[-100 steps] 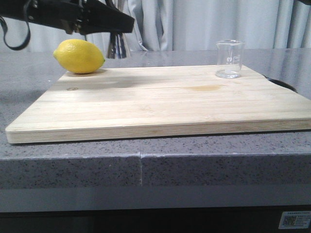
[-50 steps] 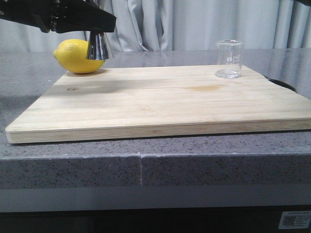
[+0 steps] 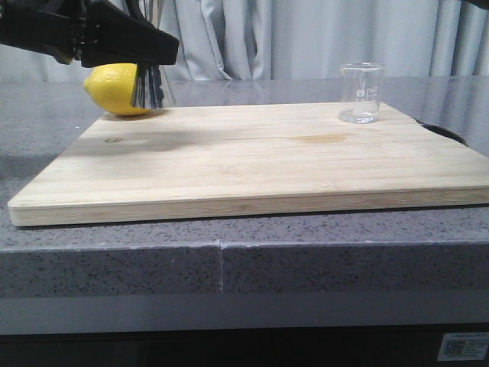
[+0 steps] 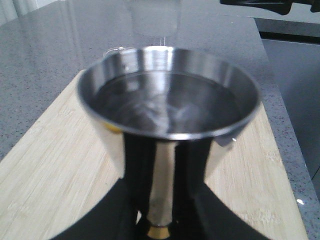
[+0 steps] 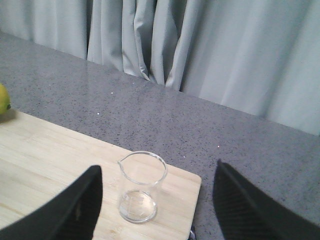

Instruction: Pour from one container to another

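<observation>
The left gripper (image 3: 149,57) grips the steel jigger (image 3: 148,86) by its waist, held upright above the cutting board (image 3: 252,157), in front of the lemon (image 3: 111,88). The glass beaker (image 3: 361,92) stands untouched at the board's far right corner, ahead of and below the right gripper's (image 5: 155,200) wide-spread fingers.

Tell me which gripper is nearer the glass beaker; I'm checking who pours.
Right. The right gripper hangs open facing the beaker; the left gripper holds the jigger across the board.

The shiny steel hourglass jigger (image 3: 150,84) is hiding part of the yellow lemon (image 3: 111,86) — the black left gripper (image 3: 153,47) is covering its waist
</observation>
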